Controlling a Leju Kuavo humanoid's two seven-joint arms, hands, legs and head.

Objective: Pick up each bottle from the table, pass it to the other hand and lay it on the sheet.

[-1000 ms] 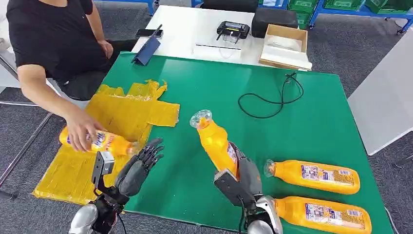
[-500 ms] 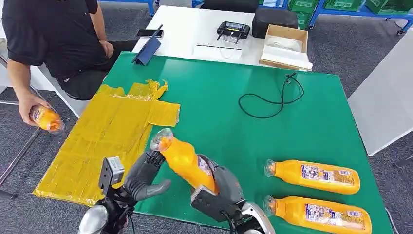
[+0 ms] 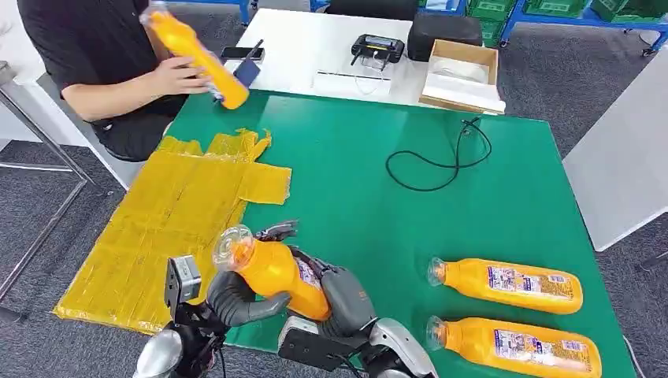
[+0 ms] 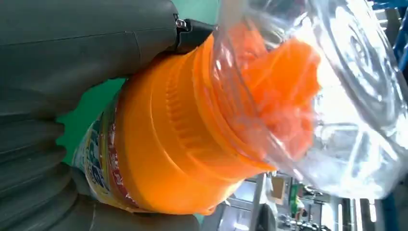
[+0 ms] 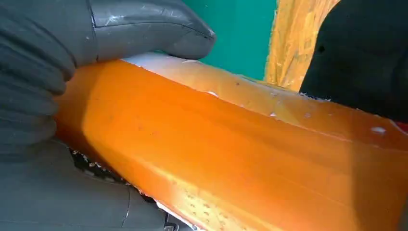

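An orange bottle [image 3: 276,272] with a clear cap hangs tilted over the green table's [image 3: 354,157] front edge, cap toward the yellow sheet [image 3: 173,213]. My right hand [image 3: 343,295] grips its lower body. My left hand [image 3: 236,299] wraps its shoulder, thumb underneath and fingers behind. In the left wrist view the bottle [image 4: 178,144] sits between the thumb and fingers of that hand [image 4: 72,48]. The right wrist view has the bottle's side [image 5: 240,159] inside the right hand [image 5: 48,72]. Two more orange bottles [image 3: 508,285] [image 3: 516,346] lie at the front right.
A person seated at the far left holds up another orange bottle [image 3: 193,47]. A black cable [image 3: 441,157] loops on the far right of the table. On the white table beyond are a cardboard box [image 3: 461,75] and a black controller [image 3: 376,47].
My right hand has carried the bottle left and my left hand has closed around its shoulder. The person took a bottle off the sheet and raised it.
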